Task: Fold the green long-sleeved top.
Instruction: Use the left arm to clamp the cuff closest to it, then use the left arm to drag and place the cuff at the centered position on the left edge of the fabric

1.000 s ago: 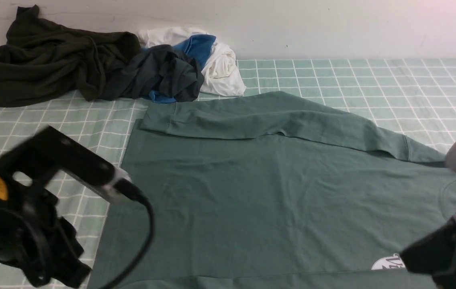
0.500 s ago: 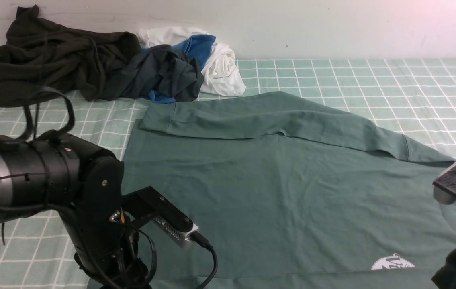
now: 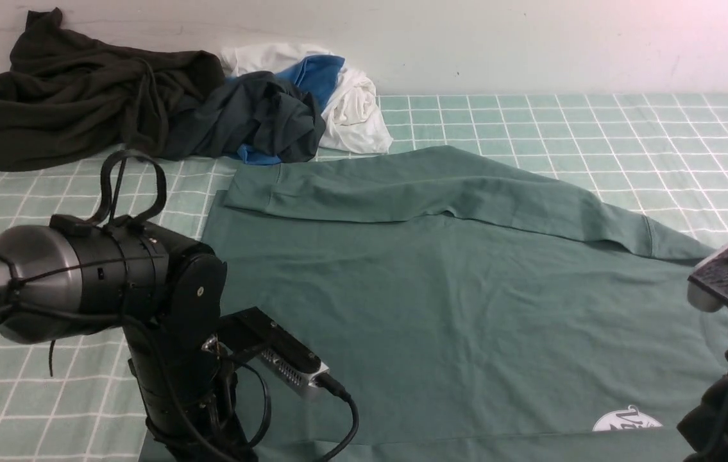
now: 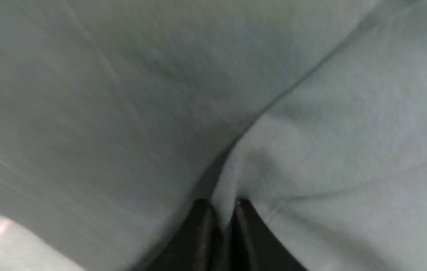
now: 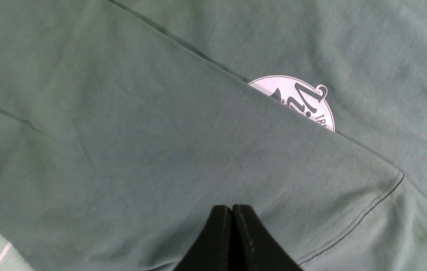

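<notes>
The green long-sleeved top (image 3: 440,301) lies spread flat on the checked cloth, with its far sleeve (image 3: 440,186) folded across the body. A near sleeve layer (image 5: 183,150) lies over the body and covers part of the white round logo (image 5: 296,99), which also shows in the front view (image 3: 626,420). My left arm (image 3: 171,333) points down at the top's near left corner. My left gripper (image 4: 225,207) is shut on a raised ridge of the green cloth. My right gripper (image 5: 232,209) is shut, fingertips together, well above the near sleeve layer close to a seam (image 5: 367,210).
A very dark olive-black garment (image 3: 75,96) is heaped at the back left. Beside it lie a navy-grey garment with blue lining (image 3: 261,119) and a white garment (image 3: 354,109). The wall stands right behind them. Bare checked cloth (image 3: 626,135) shows at the back right.
My left arm has swung in from the lower left and turned downward onto the top's near left corner, then shifted slightly right. My right arm has shifted a little. The top lies as before.
</notes>
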